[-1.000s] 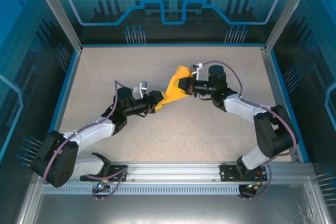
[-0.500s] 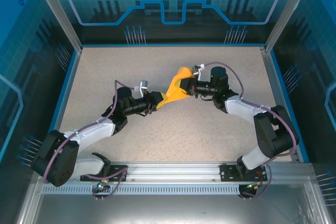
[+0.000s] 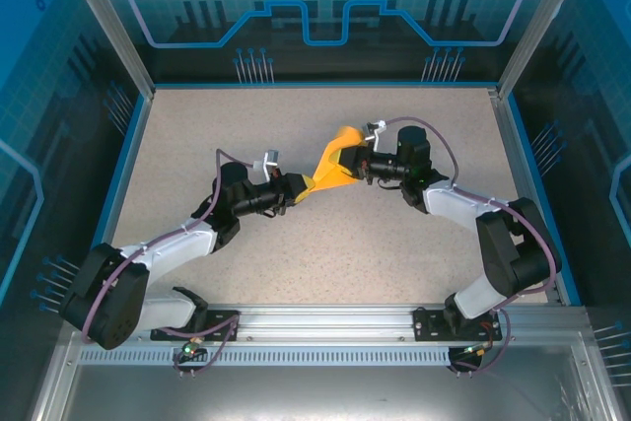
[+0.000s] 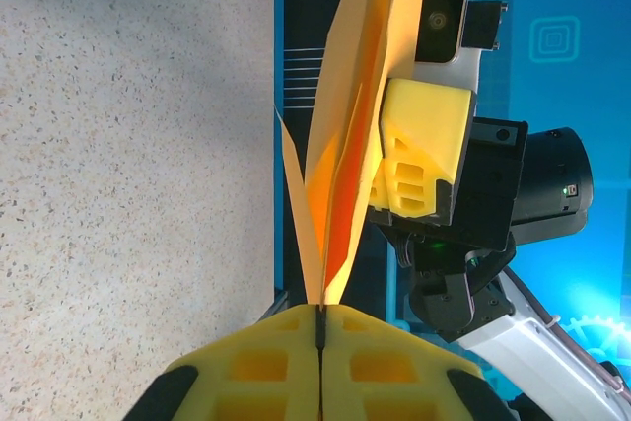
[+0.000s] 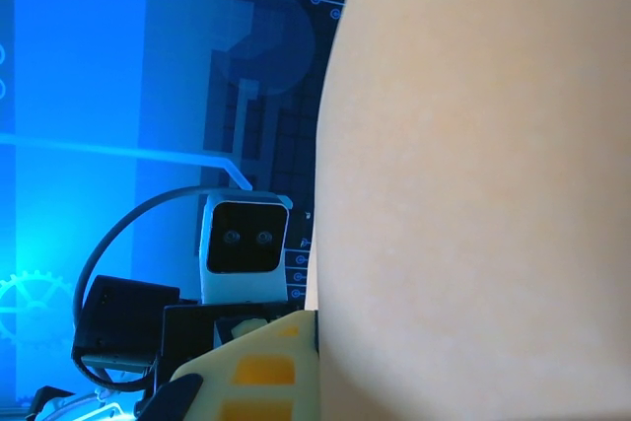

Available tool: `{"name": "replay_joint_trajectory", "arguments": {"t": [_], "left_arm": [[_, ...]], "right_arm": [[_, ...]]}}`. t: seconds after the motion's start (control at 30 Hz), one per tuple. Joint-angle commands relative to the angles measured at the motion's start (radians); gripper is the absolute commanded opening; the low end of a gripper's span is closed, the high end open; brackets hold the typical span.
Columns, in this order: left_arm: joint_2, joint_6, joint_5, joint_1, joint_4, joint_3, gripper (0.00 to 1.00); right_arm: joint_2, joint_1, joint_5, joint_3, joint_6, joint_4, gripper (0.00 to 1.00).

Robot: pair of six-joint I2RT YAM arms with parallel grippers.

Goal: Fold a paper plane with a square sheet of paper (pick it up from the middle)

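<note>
The square sheet of paper (image 3: 331,164) is a folded, pointed orange shape held between both arms over the middle of the table. My left gripper (image 3: 296,191) is shut on its narrow lower-left tip. In the left wrist view the yellow pads (image 4: 276,362) meet with the paper (image 4: 340,155) rising out of the seam, its layers splayed apart above. My right gripper (image 3: 354,163) is shut on the wider upper-right part, and its yellow finger (image 4: 419,145) presses the sheet's side. In the right wrist view the paper (image 5: 473,184) hides one finger; the other finger (image 5: 261,367) lies against it.
A speckled beige table (image 3: 197,135) is bounded by a blue rim and aluminium posts (image 3: 104,22). The left arm's wrist camera (image 5: 245,236) faces the right wrist view closely. The arm bases sit on the near rail (image 3: 325,322).
My left gripper has closed onto the paper's narrow tip. The right gripper has kept its hold and shifted slightly, turning the paper a little.
</note>
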Motion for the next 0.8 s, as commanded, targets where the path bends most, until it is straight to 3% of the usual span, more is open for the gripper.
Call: {"name": "replay_joint_trajectory", "arguments": {"t": [0.0,0.07,0.23,0.4,0.5,0.63,0.77], "left_arm": [[-0.003,0.035,0.027,0.008,-0.019,0.034,0.03],[-0.011,0.054,0.027,0.008,-0.041,0.041,0.00],[-0.054,0.158,0.013,0.008,-0.188,0.082,0.00],[-0.111,0.410,-0.040,0.009,-0.551,0.196,0.00],[-0.121,0.620,-0.145,0.009,-0.840,0.305,0.00],[-0.101,0.833,-0.313,0.008,-1.099,0.430,0.00],[-0.067,1.016,-0.570,-0.010,-1.307,0.566,0.00]], "right_arm": [[0.010,-0.013,-0.017,-0.013,0.006,0.030,0.05],[0.012,-0.014,-0.016,-0.013,-0.003,0.017,0.08],[0.015,-0.020,0.000,-0.006,-0.068,-0.079,0.28],[0.001,-0.044,0.015,-0.007,-0.152,-0.195,0.42],[-0.020,-0.068,0.020,-0.010,-0.197,-0.263,0.47],[-0.056,-0.096,0.043,-0.007,-0.275,-0.387,0.52],[-0.084,-0.114,0.078,-0.002,-0.339,-0.486,0.54]]}}
